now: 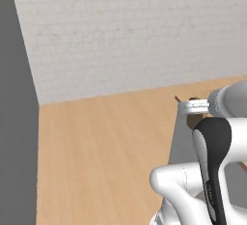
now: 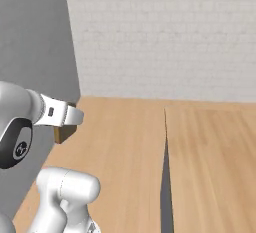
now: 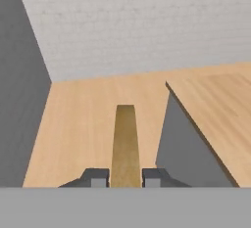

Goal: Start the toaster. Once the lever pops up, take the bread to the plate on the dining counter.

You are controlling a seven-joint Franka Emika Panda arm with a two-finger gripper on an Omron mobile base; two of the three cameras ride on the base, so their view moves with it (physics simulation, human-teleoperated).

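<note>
Bread [image 3: 125, 144] sits edge-on between our two fingertips [image 3: 96, 177], a tan slice reaching straight out from our hand [image 3: 125, 178], which is pinched tight on it. In the right base view we see a brown corner of the slice just below the white wrist. Beyond it lies the light-wood floor [image 3: 83, 119], with the table [image 3: 220, 104] of pale wood on a grey base to the right. Farthest off stands the white brick wall [image 3: 147, 21].
</note>
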